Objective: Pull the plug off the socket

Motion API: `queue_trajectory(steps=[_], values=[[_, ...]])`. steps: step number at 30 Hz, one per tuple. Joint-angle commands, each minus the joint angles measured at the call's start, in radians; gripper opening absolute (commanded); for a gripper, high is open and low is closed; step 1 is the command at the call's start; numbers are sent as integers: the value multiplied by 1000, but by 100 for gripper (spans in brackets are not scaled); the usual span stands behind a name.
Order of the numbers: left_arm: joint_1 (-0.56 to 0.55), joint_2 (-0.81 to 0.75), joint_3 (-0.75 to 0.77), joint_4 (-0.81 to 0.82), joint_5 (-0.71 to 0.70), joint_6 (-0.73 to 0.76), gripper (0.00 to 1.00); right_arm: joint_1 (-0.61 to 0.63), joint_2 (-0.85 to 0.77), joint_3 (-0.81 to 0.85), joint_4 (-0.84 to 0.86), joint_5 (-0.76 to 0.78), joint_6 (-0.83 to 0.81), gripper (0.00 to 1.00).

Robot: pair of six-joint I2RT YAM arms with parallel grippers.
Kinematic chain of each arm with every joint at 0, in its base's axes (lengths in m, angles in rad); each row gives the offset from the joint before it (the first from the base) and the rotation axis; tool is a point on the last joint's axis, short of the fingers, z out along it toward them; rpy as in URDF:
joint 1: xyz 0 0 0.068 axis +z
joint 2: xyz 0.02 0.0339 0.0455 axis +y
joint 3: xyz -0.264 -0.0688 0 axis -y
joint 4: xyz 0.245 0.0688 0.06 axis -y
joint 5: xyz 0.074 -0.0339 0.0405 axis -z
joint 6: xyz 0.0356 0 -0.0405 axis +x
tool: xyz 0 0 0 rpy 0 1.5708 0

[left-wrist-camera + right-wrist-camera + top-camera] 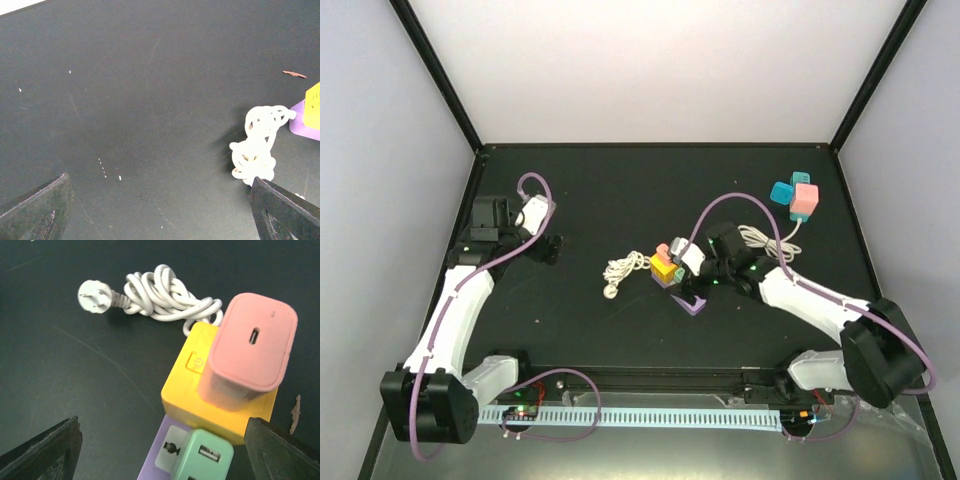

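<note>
Near the middle of the counter (pixel 570 190), a little toward its right edge, a pink plug (pixel 250 352) sits pushed into the top face of a yellow socket block (pixel 192 390). The plug is fully seated, its small oval port facing up at the right wrist camera. Joined to the yellow block on the side nearer the front edge is a purple block (pixel 156 462) carrying a green adapter (pixel 202 455). On the left-edge side of the yellow block lies a white cable (pixel 165 297) in a loose knotted bundle. It touches the block and ends in a white wall plug (pixel 94 296) lying flat with its prongs bare. The right end effector (pixel 162 427) hangs over this cluster with its jaws spread wide. Its two dark fingers (pixel 45 455) show at the bottom corners of the wrist view, and neither touches the pink plug or the blocks. The left end effector (pixel 160 182) is well apart, near the left edge of the counter. It is also spread wide and holds nothing, with only bare counter between its fingers. The cable bundle and a sliver of the yellow and purple blocks show at the right of its view. Toward the far right corner sits a second cluster of teal and pink cubes (pixel 796 197), with its own white cord (pixel 760 237) trailing toward the right arm.
</note>
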Motion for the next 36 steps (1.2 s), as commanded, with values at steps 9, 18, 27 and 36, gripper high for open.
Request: queue_trajectory(steps=[9, 18, 27, 36], values=[[-5, -83, 15, 65, -31, -58, 99, 96, 147, 97, 88, 153, 116, 81], [-5, -136, -7, 115, -37, -85, 99, 124, 180, 83, 228, 248, 161, 69], [-5, -126, -2, 132, -16, -88, 99, 155, 270, 116, 370, 264, 199, 63], [-5, -125, 2, 124, -4, -73, 99, 157, 210, 133, 304, 283, 184, 98]])
